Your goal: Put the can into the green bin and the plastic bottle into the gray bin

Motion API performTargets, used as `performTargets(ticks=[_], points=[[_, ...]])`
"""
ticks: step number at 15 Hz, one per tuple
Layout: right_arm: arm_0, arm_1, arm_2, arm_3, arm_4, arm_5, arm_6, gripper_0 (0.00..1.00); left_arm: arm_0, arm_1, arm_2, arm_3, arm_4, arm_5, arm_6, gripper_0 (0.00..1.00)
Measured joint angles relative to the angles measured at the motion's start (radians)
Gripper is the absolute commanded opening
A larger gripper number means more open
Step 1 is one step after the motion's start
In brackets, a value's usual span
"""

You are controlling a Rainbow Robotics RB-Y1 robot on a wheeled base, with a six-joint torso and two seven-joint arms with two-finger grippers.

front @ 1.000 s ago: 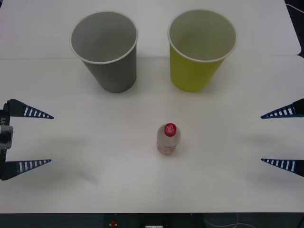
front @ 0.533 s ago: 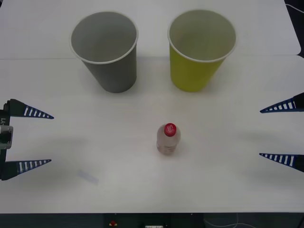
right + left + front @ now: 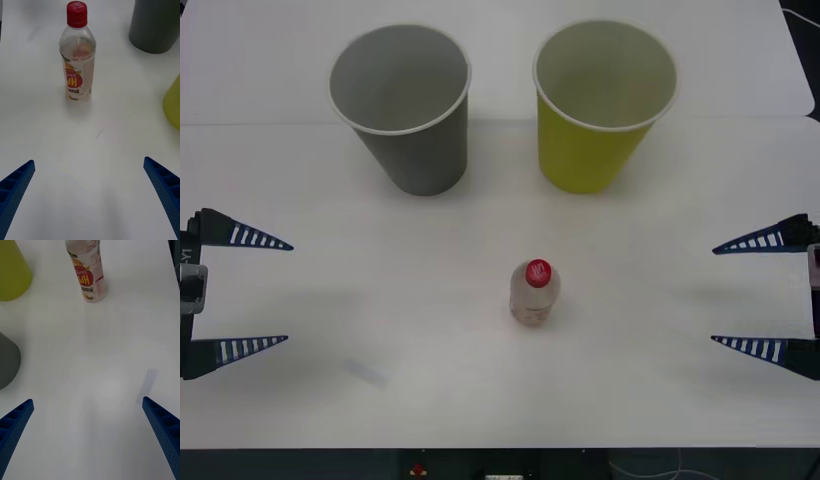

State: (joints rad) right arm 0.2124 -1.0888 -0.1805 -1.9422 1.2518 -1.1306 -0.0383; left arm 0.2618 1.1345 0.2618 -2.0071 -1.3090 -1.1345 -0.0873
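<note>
- Your plastic bottle (image 3: 534, 292) stands upright, nearer you than the gray bin (image 3: 402, 108) and green bin (image 3: 604, 105).
- Your left gripper (image 3: 252, 294) gapes wide at the table's left edge.
- Your right gripper (image 3: 745, 295) gapes wide at the right edge.

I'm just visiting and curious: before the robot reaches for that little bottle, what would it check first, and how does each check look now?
1. Plastic bottle upright, cap on: ok.
2. Right gripper open, facing the bottle: ok.
3. Left gripper open, apart from the bottle: ok.
4. Gray bin upright, mouth open: ok.
5. Green bin upright: ok.
6. Whether the can is already in the green bin: cannot tell.
</note>
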Motion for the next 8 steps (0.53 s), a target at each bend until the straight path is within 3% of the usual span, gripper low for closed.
performTargets(ticks=[8], points=[[-0.037, 0.077, 0.091, 0.061, 0.002, 0.04, 0.105, 1.0, 0.0, 0.0, 0.0, 0.0, 0.0, 0.0, 0.0, 1.0]])
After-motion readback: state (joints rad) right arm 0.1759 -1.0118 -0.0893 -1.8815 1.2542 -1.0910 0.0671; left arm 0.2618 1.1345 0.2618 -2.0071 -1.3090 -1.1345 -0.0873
